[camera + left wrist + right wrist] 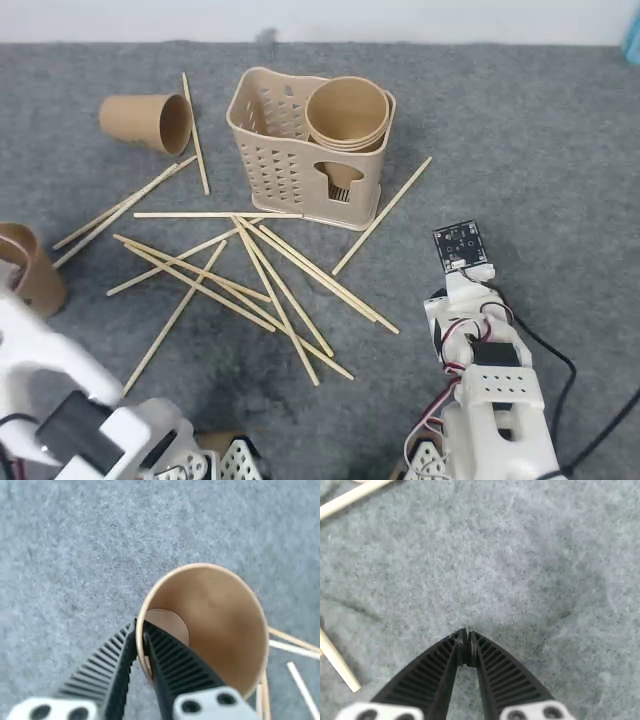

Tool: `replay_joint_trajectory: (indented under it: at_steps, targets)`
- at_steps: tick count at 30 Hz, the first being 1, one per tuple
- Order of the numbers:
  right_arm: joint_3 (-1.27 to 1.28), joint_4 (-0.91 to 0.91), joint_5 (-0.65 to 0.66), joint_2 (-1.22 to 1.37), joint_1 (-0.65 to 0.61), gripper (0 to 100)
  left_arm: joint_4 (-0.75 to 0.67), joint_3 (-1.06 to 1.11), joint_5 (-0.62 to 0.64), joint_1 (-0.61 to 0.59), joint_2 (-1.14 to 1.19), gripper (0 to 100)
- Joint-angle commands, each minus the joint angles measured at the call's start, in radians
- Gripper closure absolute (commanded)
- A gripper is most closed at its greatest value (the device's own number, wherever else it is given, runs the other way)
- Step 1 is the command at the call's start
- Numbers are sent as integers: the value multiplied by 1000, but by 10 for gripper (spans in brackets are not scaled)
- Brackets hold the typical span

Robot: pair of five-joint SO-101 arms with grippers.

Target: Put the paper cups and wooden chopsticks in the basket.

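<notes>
Plainly, left claw [140,630] pinches a paper cup [220,620] by its rim; right claw [467,642], clenched empty, hangs over table [530,560] beside chopsticks [215,214].

The table cover [560,130] is grey cloth, matt and fuzzy. The basket [280,150] is beige plastic, smooth with a slight sheen. The cups [145,120] are brown paper, matt. The chopsticks [215,214] are pale bare wood. The left gripper [140,625] and right gripper [467,635] are black ribbed matt plastic; the arm shell [505,395] is smooth white plastic.
</notes>
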Motion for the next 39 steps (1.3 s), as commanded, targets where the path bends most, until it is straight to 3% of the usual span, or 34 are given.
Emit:
replay_joint_trajectory:
  at_steps: [1,9,14,16,20,27,39]
  targets:
    - [-9,-25,14,-25,-4,989,-40,-19,77,5,-69,989]
    - [-11,-25,14,-25,-4,989,-256,113,83,-25,-71,990]
    - [-11,-27,14,-25,-4,989,-269,140,-198,-29,-71,988]
    - [-11,-27,14,-25,-4,989,-230,134,-269,-35,-71,987]
    - [-11,-27,14,-25,-4,989,-141,93,-279,-57,-97,958]
    - [-11,-27,15,-25,-21,989,54,25,-281,-77,-267,750]
    - [-9,-25,15,-25,-21,989,147,-5,-284,-20,-376,769]
